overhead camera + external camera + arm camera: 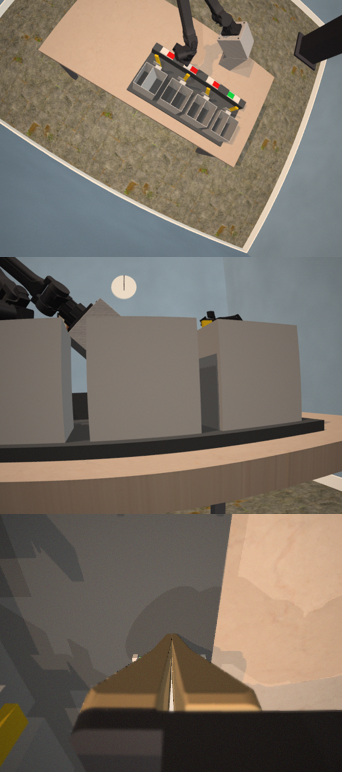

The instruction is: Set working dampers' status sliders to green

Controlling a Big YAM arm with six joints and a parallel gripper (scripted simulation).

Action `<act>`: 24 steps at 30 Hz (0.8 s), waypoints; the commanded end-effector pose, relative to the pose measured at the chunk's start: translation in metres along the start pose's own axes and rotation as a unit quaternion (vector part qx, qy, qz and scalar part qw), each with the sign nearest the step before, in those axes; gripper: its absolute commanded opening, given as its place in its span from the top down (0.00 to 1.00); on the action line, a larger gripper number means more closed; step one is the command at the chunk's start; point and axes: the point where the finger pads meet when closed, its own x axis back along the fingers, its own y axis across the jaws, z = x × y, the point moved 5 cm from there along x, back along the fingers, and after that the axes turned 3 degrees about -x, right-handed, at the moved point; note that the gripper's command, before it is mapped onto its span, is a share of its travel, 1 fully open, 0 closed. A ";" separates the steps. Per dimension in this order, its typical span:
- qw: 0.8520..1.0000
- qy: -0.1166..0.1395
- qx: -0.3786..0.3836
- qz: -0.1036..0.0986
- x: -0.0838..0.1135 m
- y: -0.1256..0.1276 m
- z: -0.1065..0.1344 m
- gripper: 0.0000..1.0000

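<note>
Four grey dampers [162, 91] [190, 106] [214, 122] [235, 125] stand in a row, each behind its slider, with yellow handles [157, 59] [186, 77] [207, 91] [233, 108]. The leftmost damper shows a broad pale blade [150, 79]; the others show thin dividing lines. The first three sliders show red [170, 55] [194, 70] [215, 84]; the fourth shows green [230, 95]. My gripper [171, 642] is shut and empty, over the slider rail near the second slider from the left. The fingers hide most of the slider beneath them in the wrist view.
The dark base [174, 117] and slider rail [202, 75] lie on the tan table [90, 55]. The arm's grey pedestal [236, 48] stands on the far side of the rail. In the exterior view, grey damper walls [143, 378] [259, 375] hide the sliders and fingertips.
</note>
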 end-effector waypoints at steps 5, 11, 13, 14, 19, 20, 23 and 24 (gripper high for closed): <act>1.000 -0.001 -0.002 -0.003 -0.001 0.002 0.003 1.00; 1.000 -0.001 0.000 -0.006 0.000 0.003 0.005 1.00; 1.000 0.000 0.000 -0.006 0.001 0.003 0.007 1.00; 1.000 0.000 0.000 -0.006 0.000 0.003 0.007 1.00; 1.000 0.000 0.001 -0.006 0.001 0.002 0.009 1.00; 1.000 0.001 0.001 -0.006 0.001 0.002 0.010 1.00; 1.000 0.000 -0.001 -0.003 0.000 0.000 0.010 1.00; 1.000 0.001 0.000 -0.004 0.000 0.000 0.011 1.00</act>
